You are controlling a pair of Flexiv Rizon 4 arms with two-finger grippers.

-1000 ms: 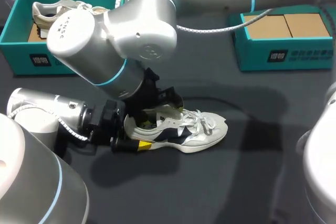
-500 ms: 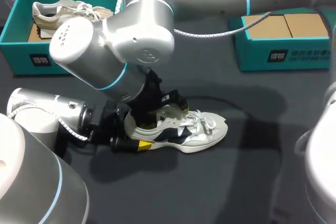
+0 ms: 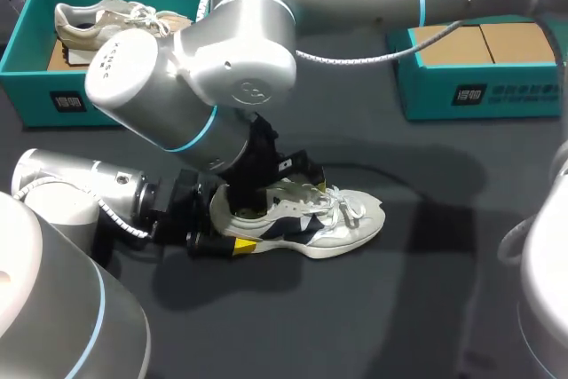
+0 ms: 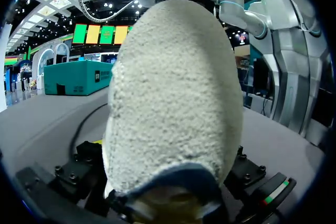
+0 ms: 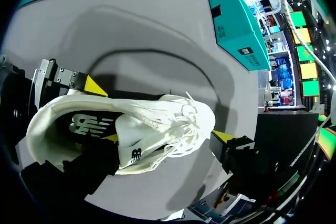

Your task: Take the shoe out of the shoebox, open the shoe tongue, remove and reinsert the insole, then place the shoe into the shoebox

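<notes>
The white shoe (image 3: 330, 219) is standing mid-table on the dark table (image 3: 426, 308), toe pointing right. Our left gripper (image 3: 240, 228) is clamping its heel from the near and far sides. Our right gripper (image 5: 167, 136) is hanging over the shoe with fingers spread, gripping nothing — one fingertip (image 5: 111, 138) is sitting in the opening beside the tongue (image 5: 134, 148), the other by the laces. A teal shoebox (image 3: 27, 86) is standing far left, holding a second shoe (image 3: 98, 22); a second shoebox (image 3: 497, 95) is standing far right.
</notes>
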